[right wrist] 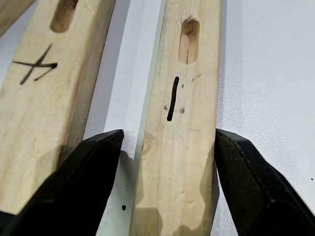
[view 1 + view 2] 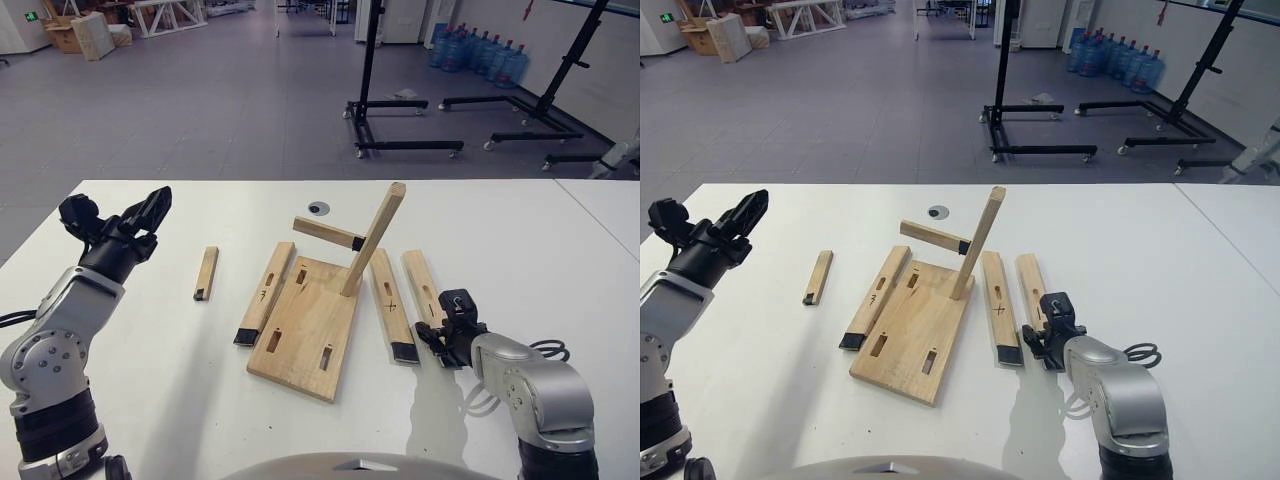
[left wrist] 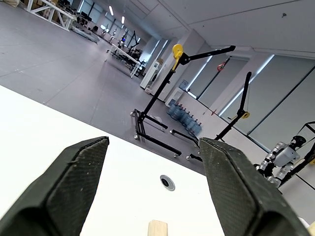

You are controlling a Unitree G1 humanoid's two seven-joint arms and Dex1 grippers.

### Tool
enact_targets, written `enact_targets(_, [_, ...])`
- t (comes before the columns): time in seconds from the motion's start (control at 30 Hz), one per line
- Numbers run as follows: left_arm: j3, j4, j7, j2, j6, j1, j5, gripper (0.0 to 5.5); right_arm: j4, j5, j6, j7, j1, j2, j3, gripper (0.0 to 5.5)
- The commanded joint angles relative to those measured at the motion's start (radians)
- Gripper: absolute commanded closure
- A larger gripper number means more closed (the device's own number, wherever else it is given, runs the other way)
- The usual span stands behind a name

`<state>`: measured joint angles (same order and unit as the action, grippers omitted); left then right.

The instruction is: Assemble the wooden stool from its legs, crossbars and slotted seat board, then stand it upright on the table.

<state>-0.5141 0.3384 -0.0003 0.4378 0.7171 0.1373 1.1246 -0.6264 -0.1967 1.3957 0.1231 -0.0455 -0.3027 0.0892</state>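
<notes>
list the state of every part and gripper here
seat board: flat on the table, one leg in a slot
slotted leg: standing tilted, crossbar joined
joined crossbar: held off the table
loose crossbar: lying flat, alone
leg left of board: lying flat
x-marked leg: lying flat
rightmost leg: lying flat
left gripper: open, empty, raised
right gripper: open, astride rightmost leg

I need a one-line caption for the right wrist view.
Open right pincer straddling a pale wooden stool leg marked with a black line, on the white table.

Upright leg point(image 2: 372, 240) juts above seat board point(image 2: 305, 345); narrow gap beside rightmost leg point(image 2: 421, 282).
</notes>
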Motion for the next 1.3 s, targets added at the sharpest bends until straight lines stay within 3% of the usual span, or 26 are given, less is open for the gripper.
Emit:
enact_targets(0.03, [0.011, 0.001, -0.004, -0.006, -0.006, -0.002, -0.015, 2.16, 0.041, 0.019, 0.010, -0.016, -0.019, 0.001, 0.005, 2.96])
enact_targets(0.13, [0.020, 0.001, 0.000, -0.011, -0.008, -0.003, -0.018, 2.16, 0.050, 0.022, 0.009, -0.024, -0.021, 0.009, 0.015, 3.49])
enact_targets(0.33, [0.019, -0.014, -0.021, -0.004, -0.002, 0.000, -0.012, 2.16, 0.090, -0.011, -0.037, 0.013, 0.016, 0.003, 0.092, 3.49])
enact_targets(0.5, [0.014, 0.030, -0.210, 0.071, 0.092, 0.023, 0.190, 2.16, 0.323, -0.126, -0.326, 0.178, 0.399, -0.169, 0.345, 3.49])
enact_targets(0.63, [0.053, 0.078, -0.294, 0.086, 0.122, 0.146, 0.450, 2.16, 0.477, -0.402, -0.394, 0.461, 0.774, -0.302, 0.454, 3.49])
enact_targets(0.73, [0.132, 0.082, -0.302, 0.066, 0.114, 0.256, 0.549, 2.16, 0.496, -0.616, -0.301, 0.578, 0.901, -0.288, 0.430, 3.49])
enact_targets(0.87, [0.210, 0.057, -0.272, 0.044, 0.089, 0.365, 0.612, 2.16, 0.364, -0.821, -0.207, 0.583, 0.838, -0.159, 0.314, 3.49])
enact_targets(1.3, [0.264, -0.027, -0.166, 0.033, 0.059, 0.404, 0.631, 0.36, 0.253, -1.066, -0.206, 0.426, 0.727, -0.107, 0.206, 3.49])
